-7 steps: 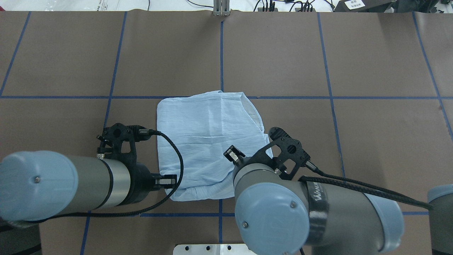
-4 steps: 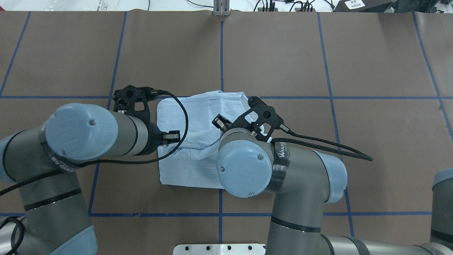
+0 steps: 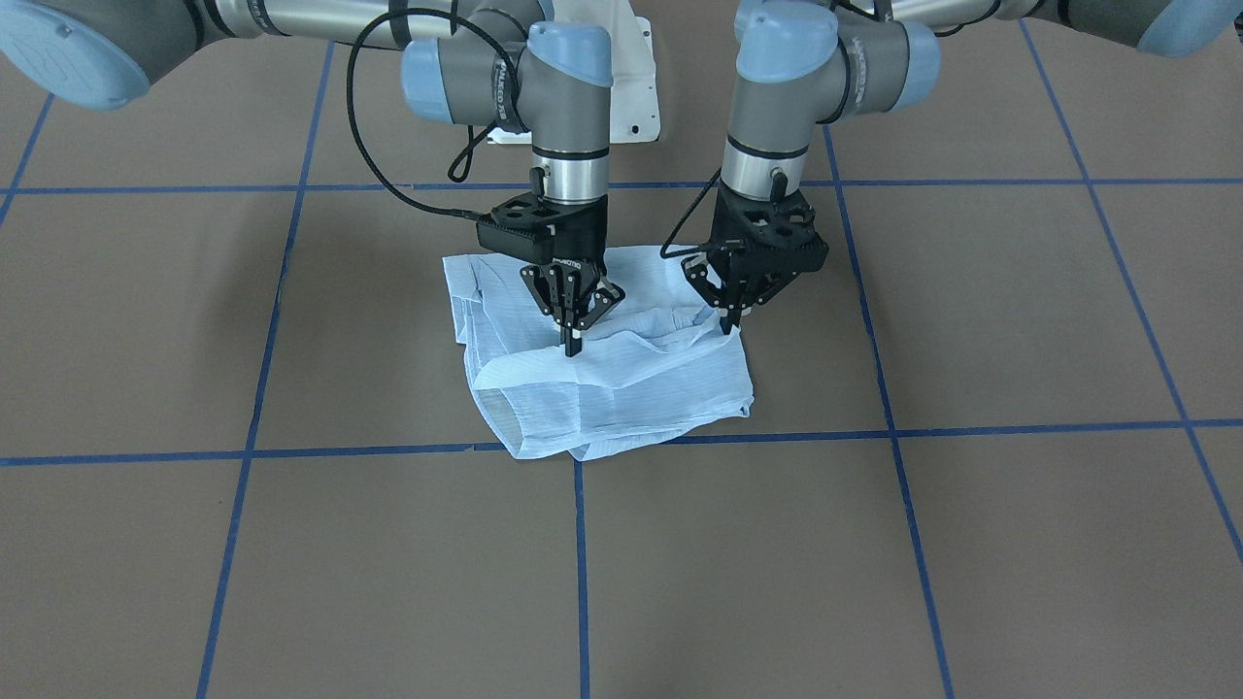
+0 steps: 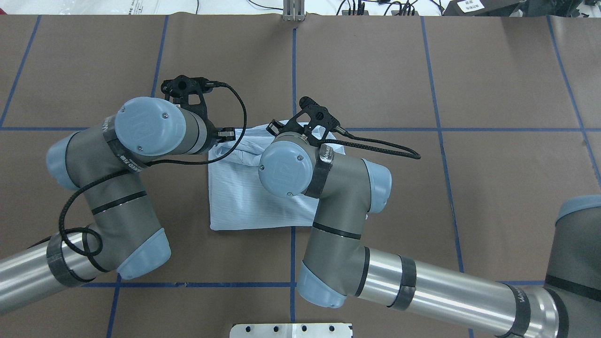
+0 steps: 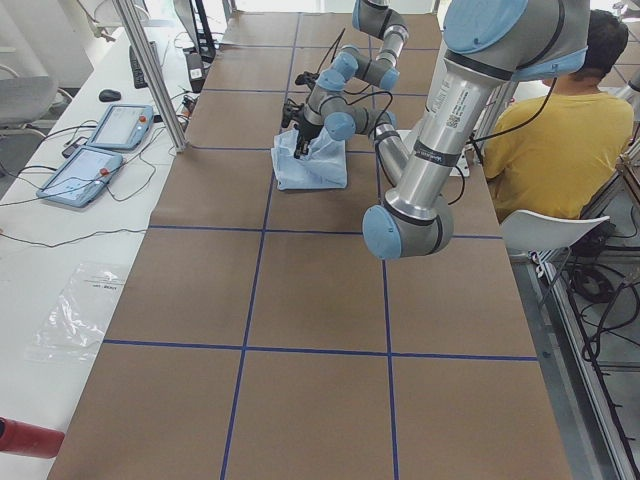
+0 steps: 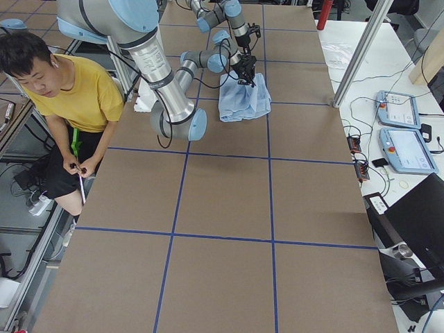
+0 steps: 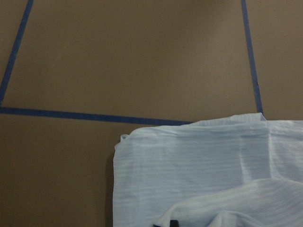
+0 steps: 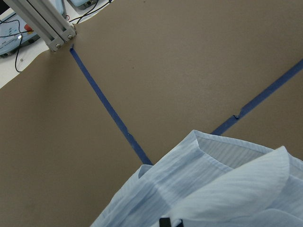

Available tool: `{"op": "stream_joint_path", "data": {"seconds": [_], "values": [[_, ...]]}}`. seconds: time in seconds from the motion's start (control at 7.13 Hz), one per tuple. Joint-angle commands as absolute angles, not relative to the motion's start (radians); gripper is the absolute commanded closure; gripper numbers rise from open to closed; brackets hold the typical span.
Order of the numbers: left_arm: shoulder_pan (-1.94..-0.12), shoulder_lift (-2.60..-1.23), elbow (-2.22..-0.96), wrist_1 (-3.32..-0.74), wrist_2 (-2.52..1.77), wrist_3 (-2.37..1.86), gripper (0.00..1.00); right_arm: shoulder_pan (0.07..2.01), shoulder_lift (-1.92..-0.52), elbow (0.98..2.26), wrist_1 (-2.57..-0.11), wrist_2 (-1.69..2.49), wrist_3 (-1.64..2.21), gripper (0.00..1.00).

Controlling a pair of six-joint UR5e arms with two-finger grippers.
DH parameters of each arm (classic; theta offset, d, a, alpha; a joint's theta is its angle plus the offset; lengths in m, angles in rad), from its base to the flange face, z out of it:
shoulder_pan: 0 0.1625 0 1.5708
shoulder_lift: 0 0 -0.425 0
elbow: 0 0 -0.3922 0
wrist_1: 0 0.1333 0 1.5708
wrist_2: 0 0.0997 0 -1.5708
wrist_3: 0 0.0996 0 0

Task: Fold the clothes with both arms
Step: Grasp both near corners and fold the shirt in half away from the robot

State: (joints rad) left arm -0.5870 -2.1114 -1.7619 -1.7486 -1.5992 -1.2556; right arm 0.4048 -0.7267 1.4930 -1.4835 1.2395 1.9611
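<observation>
Brown table (image 3: 971,311), rumpled blue shirt (image 3: 621,388)

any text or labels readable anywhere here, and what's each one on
"Wan…": white letters on the black band of the right arm; the rest is unclear.
black band on the left arm: white letters, unreadable.
right gripper: white print on its body, blurred.
sticker on the left arm: too small.
label past the table's far edge: too small.
shirt: none.
</observation>
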Motion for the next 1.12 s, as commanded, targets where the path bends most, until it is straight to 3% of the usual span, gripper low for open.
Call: {"op": "stream_joint_path", "data": {"seconds": [0.0, 0.28, 0.42, 0.56, 0.7, 0.98], "values": [[-0.612, -2.152, -1.607, -1.865, -1.589, -1.232, 1.00, 0.426, -0.693, 1.408, -1.460, 1.239, 1.953, 1.00], [-0.615, -2.166, -1.519, -1.946, -1.568, -1.229, 1.00, 0.436, -0.673, 1.318, -1.393, 1.239, 1.945, 1.00], [-0.617, -2.164, -1.511, -1.960, -1.568, -1.229, 0.87, 0.442, -0.670, 1.316, -1.382, 1.241, 1.883, 0.74], [-0.618, -2.164, -1.512, -1.962, -1.568, -1.229, 0.26, 0.460, -0.664, 1.316, -1.379, 1.258, 1.812, 0.01], [-0.624, -2.164, -1.522, -1.968, -1.575, -1.188, 0.00, 0.495, -0.657, 1.318, -1.379, 1.325, 1.798, 0.00], [-0.660, -2.151, -1.566, -1.974, -1.620, -1.082, 0.00, 0.523, -0.653, 1.327, -1.379, 1.399, 1.750, 0.00]]}}
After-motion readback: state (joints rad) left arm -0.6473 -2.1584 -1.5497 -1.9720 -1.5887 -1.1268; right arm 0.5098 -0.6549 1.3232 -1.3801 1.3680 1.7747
